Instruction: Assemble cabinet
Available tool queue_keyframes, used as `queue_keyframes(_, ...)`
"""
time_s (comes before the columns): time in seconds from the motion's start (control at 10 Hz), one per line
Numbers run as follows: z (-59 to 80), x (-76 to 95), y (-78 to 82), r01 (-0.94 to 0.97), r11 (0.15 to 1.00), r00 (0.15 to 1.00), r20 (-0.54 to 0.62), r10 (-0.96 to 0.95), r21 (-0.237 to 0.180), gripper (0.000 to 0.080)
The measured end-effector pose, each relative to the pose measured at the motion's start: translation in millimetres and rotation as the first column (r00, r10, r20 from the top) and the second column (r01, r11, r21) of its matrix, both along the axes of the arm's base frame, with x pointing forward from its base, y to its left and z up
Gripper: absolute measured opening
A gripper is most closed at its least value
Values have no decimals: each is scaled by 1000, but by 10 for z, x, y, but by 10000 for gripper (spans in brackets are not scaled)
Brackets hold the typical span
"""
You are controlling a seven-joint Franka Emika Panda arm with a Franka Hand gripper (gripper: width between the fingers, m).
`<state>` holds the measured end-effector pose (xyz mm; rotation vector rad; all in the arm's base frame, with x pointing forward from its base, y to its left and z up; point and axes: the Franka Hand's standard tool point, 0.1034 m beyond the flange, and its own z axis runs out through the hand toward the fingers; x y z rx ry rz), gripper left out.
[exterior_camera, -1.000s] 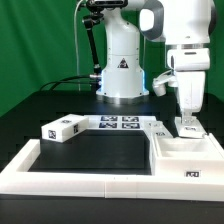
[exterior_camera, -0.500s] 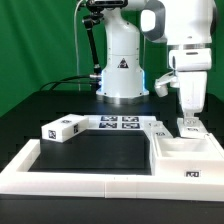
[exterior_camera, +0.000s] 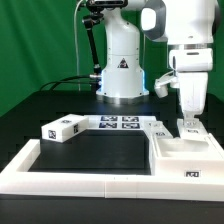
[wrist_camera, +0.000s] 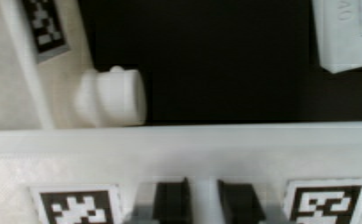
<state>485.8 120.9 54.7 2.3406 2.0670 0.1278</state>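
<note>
the gripper (exterior_camera: 188, 122) sits low on a white cabinet panel (wrist_camera: 178, 155), fingers (wrist_camera: 169, 205) nearly together; i cannot tell if they grip it. the hollow box (exterior_camera: 185, 170) is just beside the gripper, and a small block (exterior_camera: 60, 129) lies well apart on the surface (exterior_camera: 100, 150).

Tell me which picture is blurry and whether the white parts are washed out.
Wrist view: soft throughout, the tags on the white plastic cabinet part smeared, the pincer fuzzy-edged. Exterior view: sharper, yet the white hollow cabinet box glares, detail lost, against the black table.
</note>
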Motion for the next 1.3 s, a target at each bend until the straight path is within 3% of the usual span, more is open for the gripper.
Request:
queue_keyframes(0.8, -16, 101, -28, -16, 1000, 1000, -12, 16, -7, 70)
queue_keyframes(1.3, 10, 558, -68, -20, 1000, 1000, -17, 19, -15, 70)
